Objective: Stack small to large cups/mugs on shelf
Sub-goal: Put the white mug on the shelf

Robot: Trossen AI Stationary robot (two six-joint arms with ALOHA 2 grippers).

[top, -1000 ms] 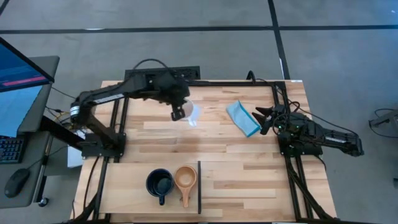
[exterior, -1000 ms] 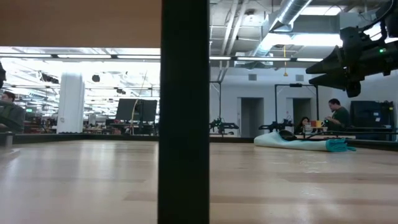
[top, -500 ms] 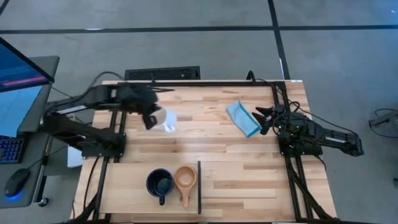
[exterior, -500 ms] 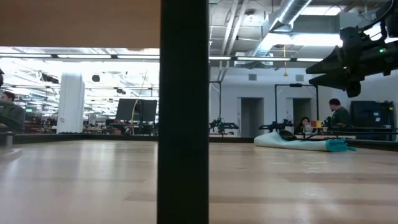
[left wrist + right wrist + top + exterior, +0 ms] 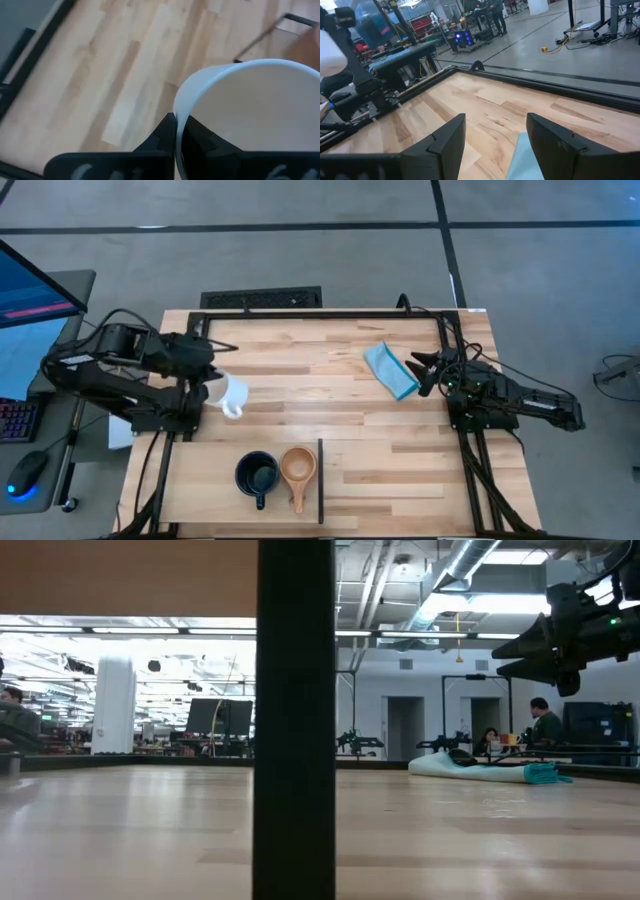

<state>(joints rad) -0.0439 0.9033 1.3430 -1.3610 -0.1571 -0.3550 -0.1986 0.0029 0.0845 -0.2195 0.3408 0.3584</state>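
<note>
My left gripper (image 5: 207, 383) is over the table's left edge, shut on a white mug (image 5: 229, 393) that hangs in the air; the mug (image 5: 330, 50) also shows far off in the right wrist view. A black mug (image 5: 257, 475) and a small tan wooden cup (image 5: 298, 467) with a long handle stand side by side on the pale shelf board (image 5: 200, 480), next to its dark upright edge (image 5: 320, 482). My right gripper (image 5: 420, 370) waits open at the right, beside a folded light-blue cloth (image 5: 390, 370). My left gripper pinches the white mug's wall at the rim (image 5: 176, 125), one finger (image 5: 162, 140) outside and the other finger (image 5: 205, 145) inside the mug. The fingers slant down from the table's left side. The mug is lifted clear of the table and tilted, its handle (image 5: 232, 412) toward the near side.
The dark upright edge (image 5: 295, 720) fills the middle of the low view. The cloth (image 5: 525, 160) lies just ahead of my right gripper (image 5: 495, 145). Bare butcher-block tabletop (image 5: 330, 410) stretches between the two arms. People sit in the room beyond.
My left gripper has carried the white mug from the table's far middle toward the left edge and somewhat nearer, rolling as it went. The mug has stayed clear of the table in the same hold.
</note>
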